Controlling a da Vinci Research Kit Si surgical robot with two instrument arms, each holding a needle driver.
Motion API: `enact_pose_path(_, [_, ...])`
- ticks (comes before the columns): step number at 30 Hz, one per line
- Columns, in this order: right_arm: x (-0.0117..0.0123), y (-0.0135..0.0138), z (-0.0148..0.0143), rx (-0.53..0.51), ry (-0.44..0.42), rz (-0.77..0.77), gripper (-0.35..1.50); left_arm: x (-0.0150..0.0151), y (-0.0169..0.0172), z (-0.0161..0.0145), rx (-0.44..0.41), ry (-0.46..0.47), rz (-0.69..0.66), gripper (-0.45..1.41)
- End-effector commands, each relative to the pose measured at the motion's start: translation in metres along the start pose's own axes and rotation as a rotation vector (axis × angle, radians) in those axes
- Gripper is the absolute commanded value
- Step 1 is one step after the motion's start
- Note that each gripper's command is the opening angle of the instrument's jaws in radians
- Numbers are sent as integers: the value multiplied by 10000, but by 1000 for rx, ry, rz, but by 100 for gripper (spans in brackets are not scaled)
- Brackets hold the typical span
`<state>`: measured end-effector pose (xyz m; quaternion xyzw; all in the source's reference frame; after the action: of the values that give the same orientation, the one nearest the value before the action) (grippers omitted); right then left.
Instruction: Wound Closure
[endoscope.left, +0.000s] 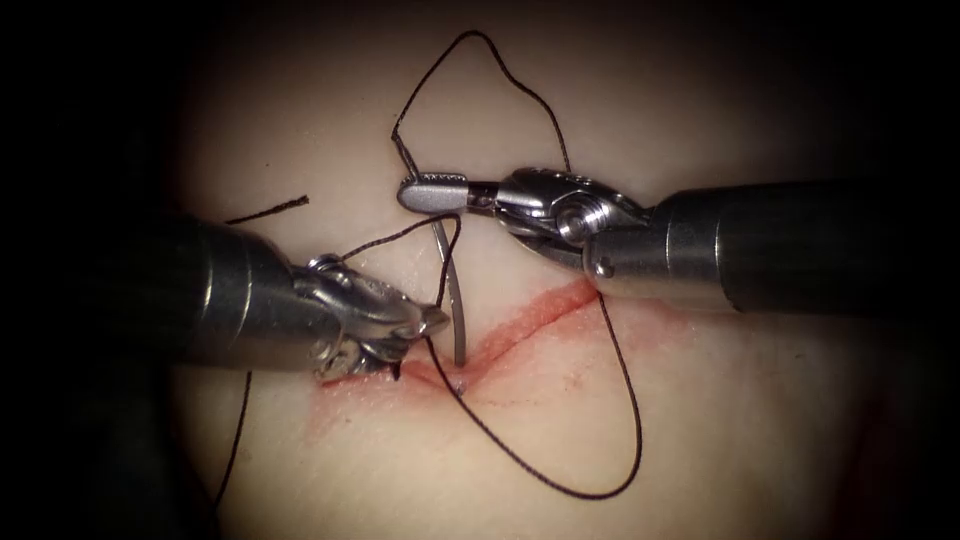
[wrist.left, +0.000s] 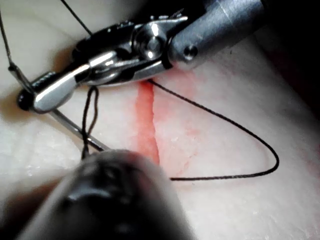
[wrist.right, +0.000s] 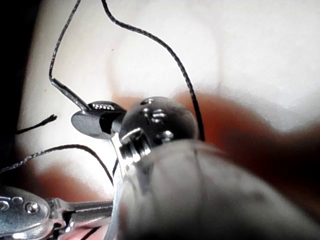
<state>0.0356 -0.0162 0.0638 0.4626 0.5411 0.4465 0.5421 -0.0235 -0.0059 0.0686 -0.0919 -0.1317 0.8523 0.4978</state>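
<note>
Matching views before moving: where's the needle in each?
Endoscope: needle hangs from the right tool, gripped near its thread end, tip at the cut.
Left wrist: needle slants beneath that tool toward the cut.
Right wrist: its thread end juts from that tool's jaws.
Shared landmark: that tool.

No writing, labels, brands or numbers readable anywhere — not on either tool, nor on the tissue — plain surfaces.
</note>
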Motion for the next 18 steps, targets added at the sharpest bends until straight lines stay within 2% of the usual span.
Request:
enact_pose_path(1, [-1, 1, 8, 3, -1, 9, -35, 0, 3, 7, 0, 0, 0, -45])
enact_pose_path(18, [-27, -18, 7, 6, -41, 180, -35, 0, 4, 6, -1, 0, 5, -45])
